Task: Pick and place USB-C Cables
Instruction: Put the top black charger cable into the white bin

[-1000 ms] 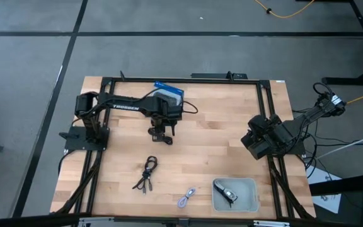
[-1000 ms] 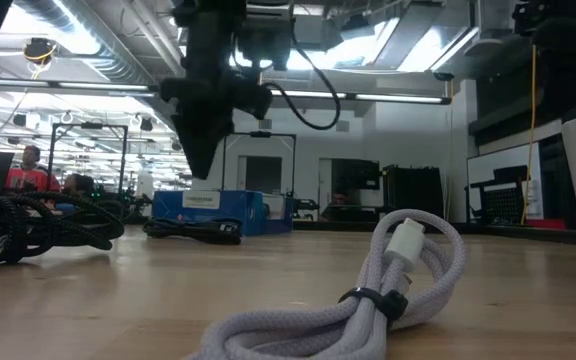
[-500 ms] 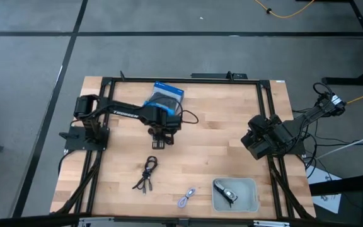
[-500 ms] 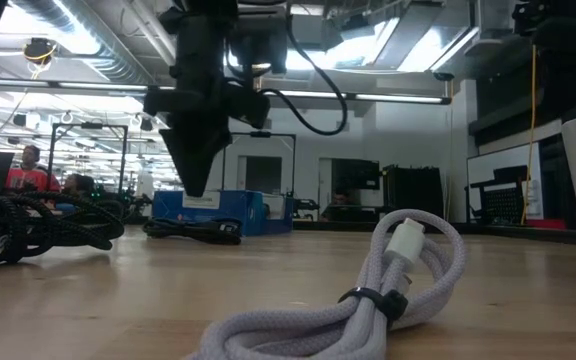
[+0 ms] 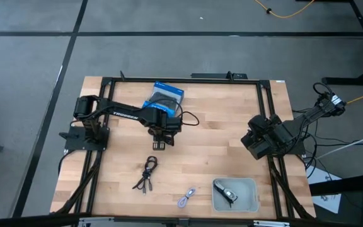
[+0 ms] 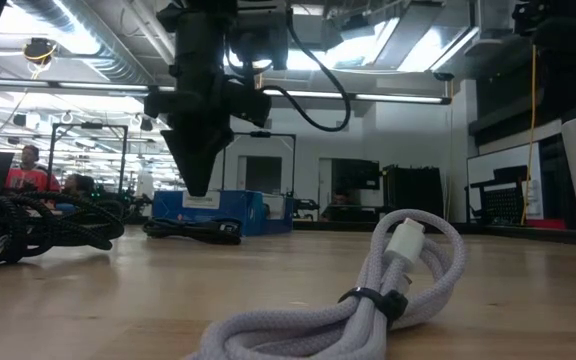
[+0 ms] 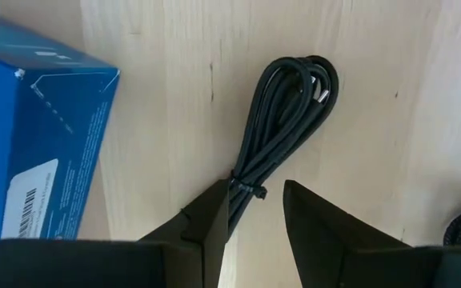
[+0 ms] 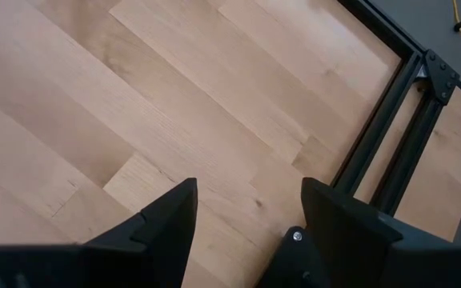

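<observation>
Your left gripper (image 5: 159,144) is hanging over the middle of the table (image 5: 219,126), just in front of the blue box (image 5: 166,93). In the left wrist view its fingers (image 7: 206,228) are parted a little and sitting either side of the tied end of a black cable bundle (image 7: 282,112); they are not closing on it and you are holding nothing yet. That bundle is lying flat on the wood right beside the blue box (image 7: 30,144). In the low view the same gripper (image 6: 196,175) is pointing down, its tips above the tabletop, with the black bundle (image 6: 193,230) lying in front of the box (image 6: 213,210).

Your right gripper (image 5: 257,145) is waiting near the right edge of the table, fingers (image 8: 162,220) spread wide over bare wood, gripping nothing.

Other cables: a black bundle (image 5: 147,173) is lying on the near-left part of the table, well apart from the left gripper. A light grey bundle (image 5: 186,198) is lying near the front edge, just left of the grey bin (image 5: 251,200); it is filling the foreground of the low view (image 6: 368,290). Inside the bin you are seeing cable (image 5: 227,193), dark with a light bit; I cannot tell how many pieces.

A person in red (image 6: 30,172) is sitting in the room behind the table.
</observation>
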Tool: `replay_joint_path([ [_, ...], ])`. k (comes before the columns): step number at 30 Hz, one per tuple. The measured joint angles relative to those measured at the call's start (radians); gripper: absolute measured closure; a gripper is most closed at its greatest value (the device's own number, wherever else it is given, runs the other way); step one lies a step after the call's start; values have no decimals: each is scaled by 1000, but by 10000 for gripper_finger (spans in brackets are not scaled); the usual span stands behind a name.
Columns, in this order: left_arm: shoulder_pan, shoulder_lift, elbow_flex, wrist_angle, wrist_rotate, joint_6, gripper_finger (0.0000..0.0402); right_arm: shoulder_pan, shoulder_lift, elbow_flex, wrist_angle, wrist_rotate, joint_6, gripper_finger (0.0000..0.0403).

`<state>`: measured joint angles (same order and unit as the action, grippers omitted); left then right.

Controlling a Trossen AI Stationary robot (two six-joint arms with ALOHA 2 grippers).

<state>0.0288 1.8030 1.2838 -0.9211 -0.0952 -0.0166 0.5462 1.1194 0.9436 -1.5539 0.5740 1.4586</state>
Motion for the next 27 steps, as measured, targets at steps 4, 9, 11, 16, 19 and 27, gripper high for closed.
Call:
replay_joint_path([
  [4,0,0,0,0,0,0,287,0,0,0,0,0,0,175],
  [9,0,0,0,-1,0,3,287,0,0,0,0,0,0,175],
  [11,0,0,0,-2,0,31,287,0,0,0,0,0,0,175],
  [16,-10,3,0,-9,-25,187,287,0,0,0,0,0,0,175],
  [19,-13,4,0,-10,-70,241,287,0,0,0,0,0,0,175],
  [27,-13,4,0,3,-23,392,287,0,0,0,0,1,0,175],
])
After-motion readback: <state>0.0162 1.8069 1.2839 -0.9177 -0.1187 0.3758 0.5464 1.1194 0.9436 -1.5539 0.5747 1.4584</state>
